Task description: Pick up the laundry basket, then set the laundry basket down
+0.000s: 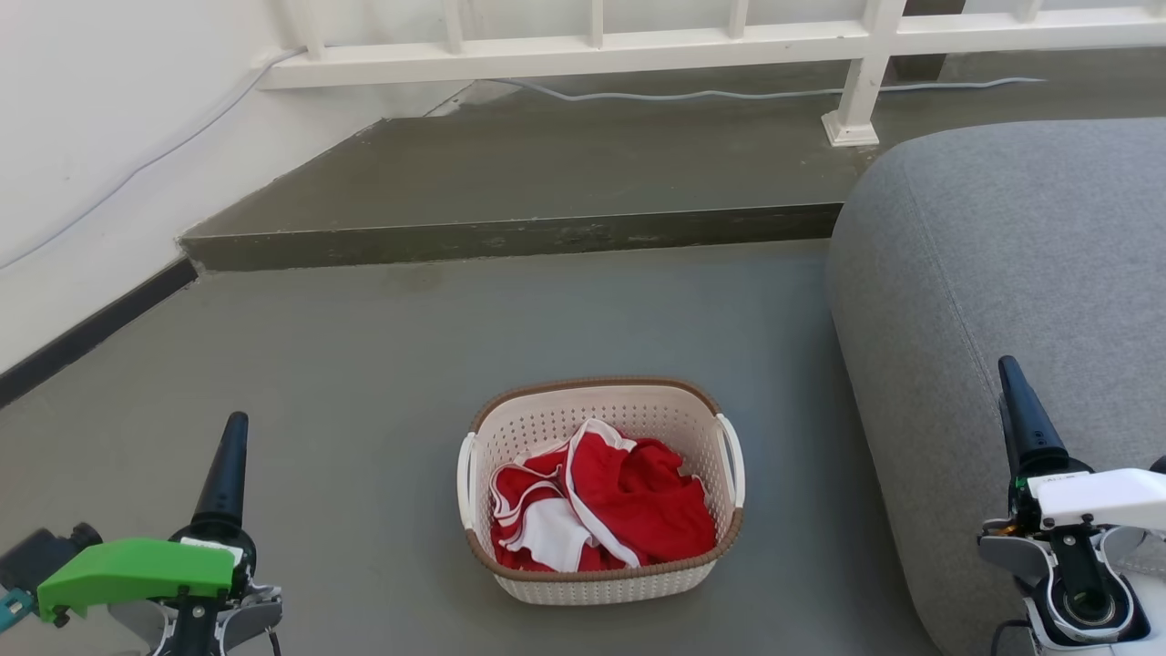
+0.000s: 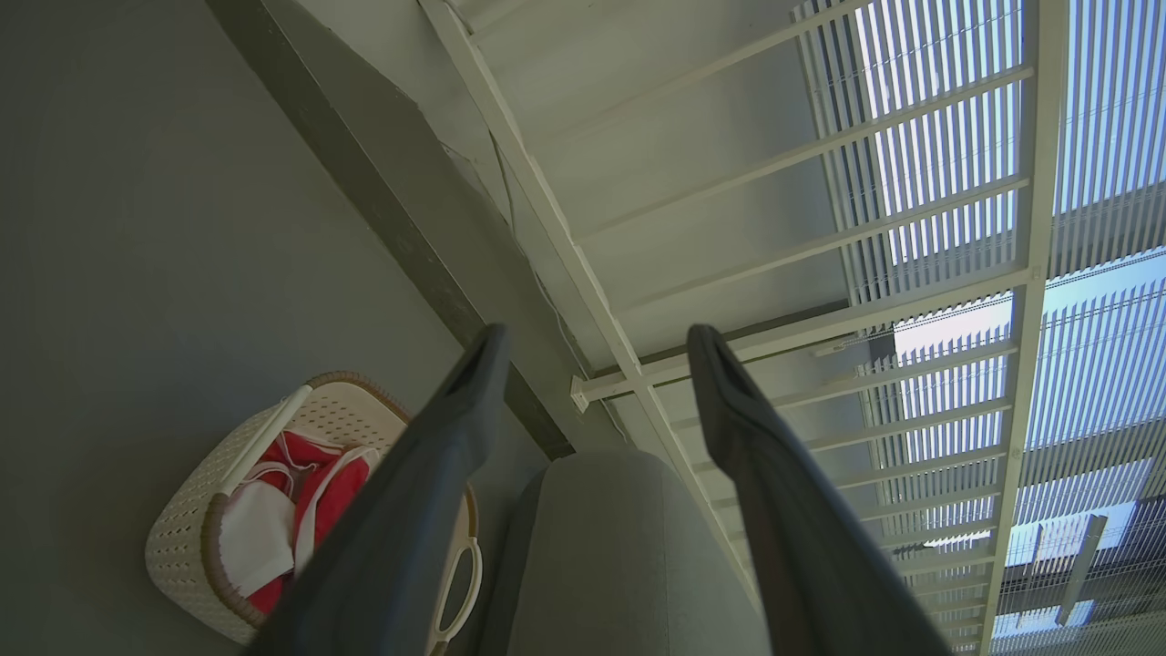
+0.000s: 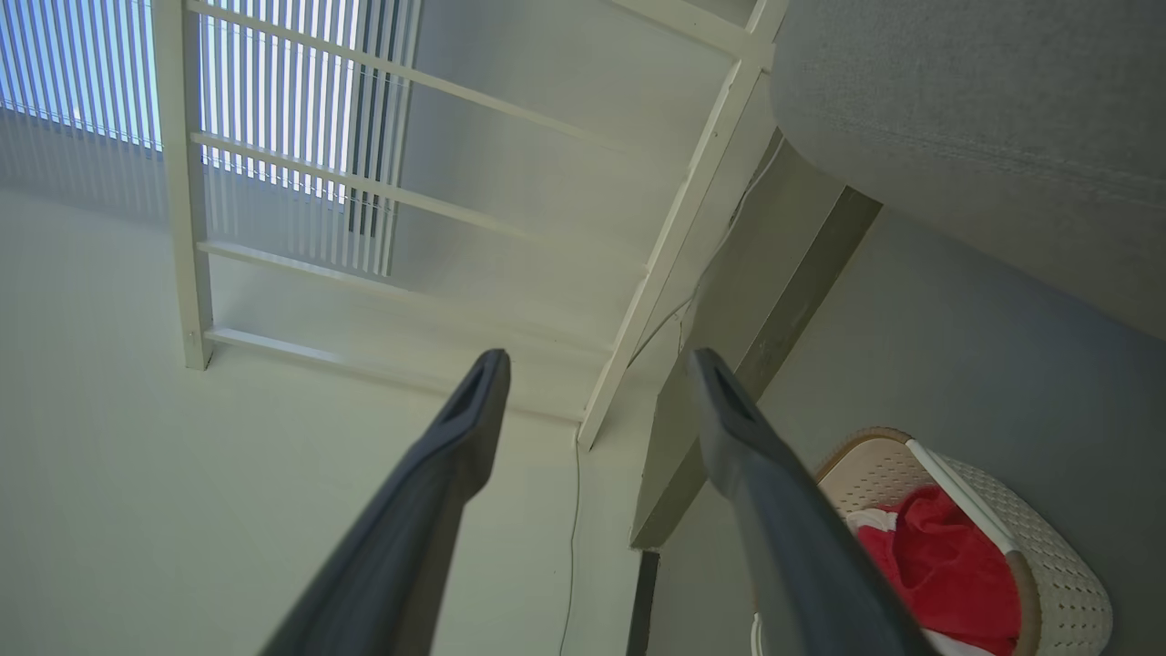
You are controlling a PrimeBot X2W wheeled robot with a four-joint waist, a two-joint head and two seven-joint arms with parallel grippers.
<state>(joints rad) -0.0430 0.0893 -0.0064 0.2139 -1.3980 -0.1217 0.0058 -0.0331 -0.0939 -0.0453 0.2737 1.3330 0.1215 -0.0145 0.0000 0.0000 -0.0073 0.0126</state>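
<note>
Grey floor (image 1: 364, 364) w/ raised step (image 1: 510, 239), white railing (image 1: 583, 50), white wall (image 1: 91, 118), grey sofa (image 1: 1020, 273) at right.

Soft even daylight, sharp; wrist views wide-angle warped.

cream perforated laundry basket (image 1: 603, 510) with brown rim stands upright on the floor, holding red-and-white cloth.

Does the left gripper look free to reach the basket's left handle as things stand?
Probably yes: the left gripper is open, the laundry basket sits to its right, and bare floor lies between it and the white left handle.
</note>
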